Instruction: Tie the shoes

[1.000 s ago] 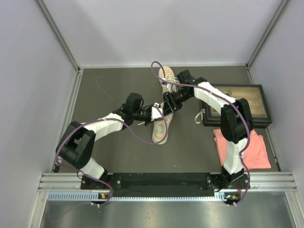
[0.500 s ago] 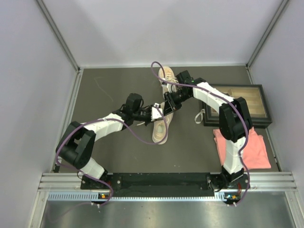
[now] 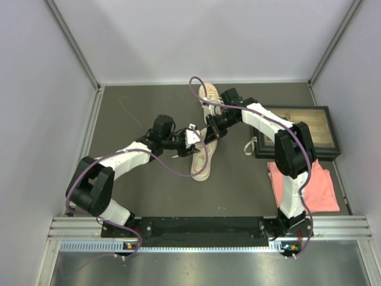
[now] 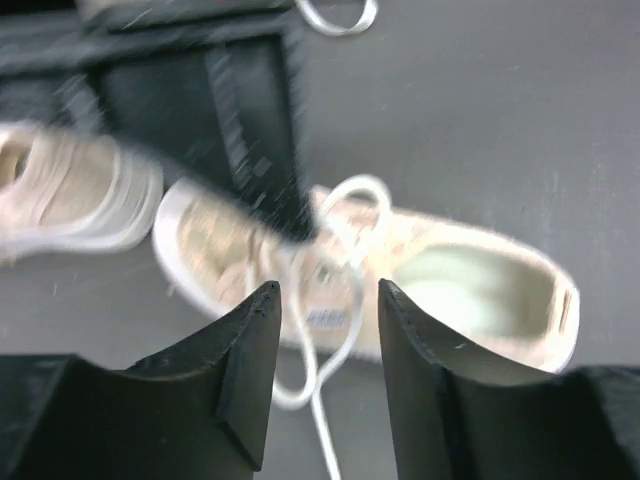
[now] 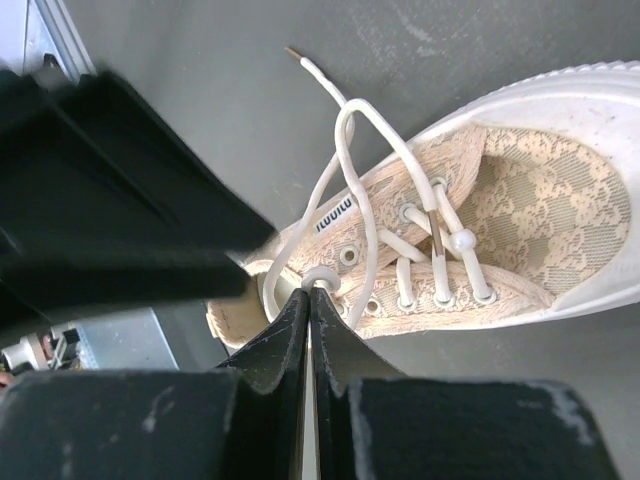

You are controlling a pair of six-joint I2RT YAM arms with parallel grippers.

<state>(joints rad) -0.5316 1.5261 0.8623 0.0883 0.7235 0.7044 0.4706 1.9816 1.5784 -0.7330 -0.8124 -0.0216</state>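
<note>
Shoes (image 4: pixel 450 285) motion-blurred, lace (image 5: pixel 318 274) partly hidden inside right pincer (image 5: pixel 308 292)

Lace-patterned beige cloth shoes (image 5: pixel 540 200), smooth white laces (image 5: pixel 318 75), matt dark-grey tabletop (image 5: pixel 200 60)

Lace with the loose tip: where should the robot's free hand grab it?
Probably just behind the tip of the lace, where it sticks out past the shoe over the table. Come from above, pinching across it: it's thin, with nothing crowding it. The left hand is open; the right hand is shut on the lace lower down.
</note>
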